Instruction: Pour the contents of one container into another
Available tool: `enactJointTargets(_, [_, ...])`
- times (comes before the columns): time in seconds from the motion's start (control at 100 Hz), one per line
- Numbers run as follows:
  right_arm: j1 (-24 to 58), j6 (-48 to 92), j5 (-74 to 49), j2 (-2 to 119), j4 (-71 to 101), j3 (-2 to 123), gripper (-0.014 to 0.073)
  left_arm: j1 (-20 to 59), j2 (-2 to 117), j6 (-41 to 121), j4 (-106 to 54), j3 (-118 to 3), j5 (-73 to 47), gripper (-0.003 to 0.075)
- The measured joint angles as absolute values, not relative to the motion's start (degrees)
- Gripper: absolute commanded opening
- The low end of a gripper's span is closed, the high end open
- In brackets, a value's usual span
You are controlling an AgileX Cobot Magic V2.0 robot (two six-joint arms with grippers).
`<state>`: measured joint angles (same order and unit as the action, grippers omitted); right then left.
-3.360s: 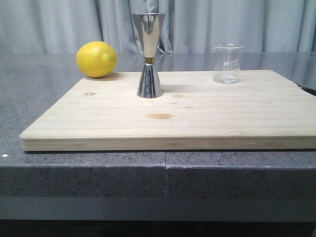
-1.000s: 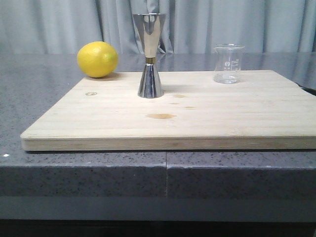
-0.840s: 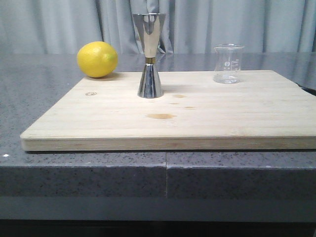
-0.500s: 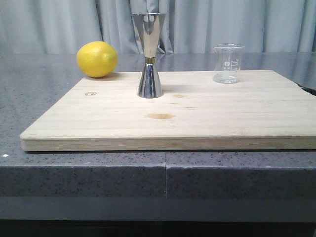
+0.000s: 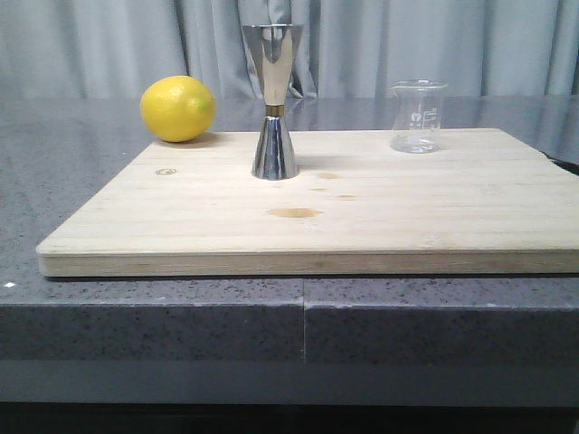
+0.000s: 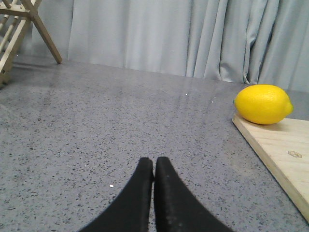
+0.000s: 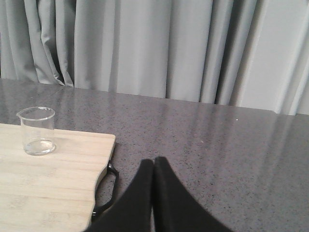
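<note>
The clear glass beaker [image 5: 417,116] stands upright at the back right of the wooden board [image 5: 362,226]; the right wrist view shows the beaker [image 7: 37,131] too. The steel jigger [image 5: 273,101] with a gold waist band stands upright at the board's back middle. Neither arm appears in the front view. My left gripper [image 6: 153,163] is shut and empty over the grey counter, left of the board. My right gripper [image 7: 154,164] is shut and empty over the counter, to the right of the board's black handle [image 7: 107,191].
A yellow lemon [image 5: 177,108] sits at the board's back left corner, and the left wrist view shows that lemon [image 6: 263,104] as well. A wooden rack [image 6: 19,29] stands far left on the counter. Grey curtains hang behind. The counter's front edge [image 5: 298,307] runs below the board.
</note>
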<state>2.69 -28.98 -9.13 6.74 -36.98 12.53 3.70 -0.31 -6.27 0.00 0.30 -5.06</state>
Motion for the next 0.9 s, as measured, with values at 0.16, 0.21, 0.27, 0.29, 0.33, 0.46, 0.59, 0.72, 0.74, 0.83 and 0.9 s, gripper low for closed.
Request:
enactJointTargets(0.16, [2.69,-28.98,-9.13,6.74,-36.98,12.53,-0.0067,3.70,-0.31,-6.27,0.00,0.30,-5.06,-0.0021])
enactJointTargets(0.21, [2.69,-28.98,-9.13,6.74,-36.98,12.53,-0.0067,3.70,-0.31,-6.27,0.00,0.30,-5.06,-0.0021])
enactJointTargets(0.27, [2.69,-28.98,-9.13,6.74,-36.52,12.53,-0.0067,3.70,-0.31,-6.27,0.00,0.30,-5.06,-0.0021])
enactJointTargets(0.29, [2.69,-28.98,-9.13,6.74,-36.03,12.53,-0.0067,3.70,-0.31,-6.27,0.00,0.30,-5.06,-0.0021])
enactJointTargets(0.33, [2.69,-28.01,-9.13,6.74,-34.59,12.49,-0.0067,3.70,-0.31,-6.27,0.00,0.30,-5.06,-0.0021])
enactJointTargets(0.46, [2.69,-16.56,-8.92,6.74,-22.80,10.78,-0.0067,3.70,-0.31,-6.27,0.00,0.30,-5.06,-0.0021])
enactJointTargets(0.59, [2.69,-8.75,-5.02,6.63,-13.72,6.44,-0.0067,3.70,-0.31,-6.27,0.00,0.30,-5.06,-0.0021])
enactJointTargets(0.72, [2.69,-7.74,-0.57,3.96,-10.80,1.53,-0.0067,3.70,-0.31,-6.27,0.00,0.30,-5.06,-0.0021])
enactJointTargets(0.74, [2.69,-7.86,0.00,3.35,-10.58,0.83,-0.0067,3.70,-0.31,-6.27,0.00,0.30,-5.06,-0.0021])
enactJointTargets(0.83, [2.69,-8.38,-0.45,0.67,-9.50,-0.52,-0.0067,3.70,-0.31,-6.27,0.00,0.30,-5.06,-0.0021])
enactJointTargets(0.9, [2.69,-8.50,0.33,-0.24,-8.87,-0.52,-0.0067,3.70,-0.31,-6.27,0.00,0.30,-5.06,-0.0021])
